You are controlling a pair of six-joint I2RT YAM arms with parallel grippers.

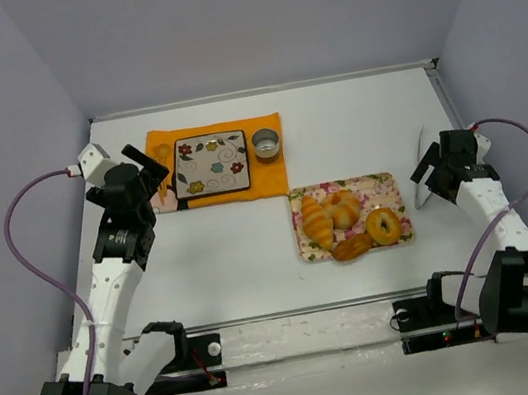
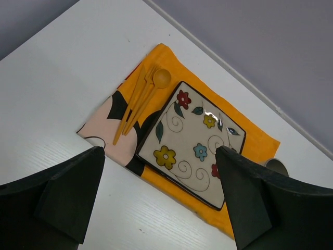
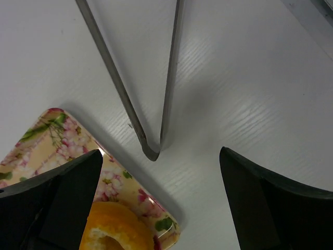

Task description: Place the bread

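The bread sits on a flowered tray (image 1: 345,185) in the middle of the table (image 1: 235,263), and neither gripper has hold of any of it. There are four pieces, crowded together: a ridged golden roll (image 1: 317,221), a round bun (image 1: 345,206) touching it, a ring-shaped piece (image 1: 383,226) with a hole in its middle, and a small long brown roll (image 1: 352,247) at the tray's near edge.

The right gripper (image 1: 432,175) hangs just beyond the tray's right end, its jaws spread wide and holding nothing. In the right wrist view only a slice of the ring-shaped piece (image 3: 112,225) shows, orange-gold with a pale crumbly inner edge. It lies low by the finger (image 3: 67,192) on the left of that view, not in the gap between the jaws. That gap shows bare table and the joined end of a pair of metal tongs (image 3: 167,83).

The left gripper (image 1: 152,174) is well apart from the bread, at the far left. Its jaws are also spread and empty. Below them lies a square flowered plate (image 2: 190,140) on an orange cloth (image 2: 255,138), with wooden utensils (image 2: 139,101) beside the plate. A small metal cup (image 1: 266,142) stands to the plate's right.
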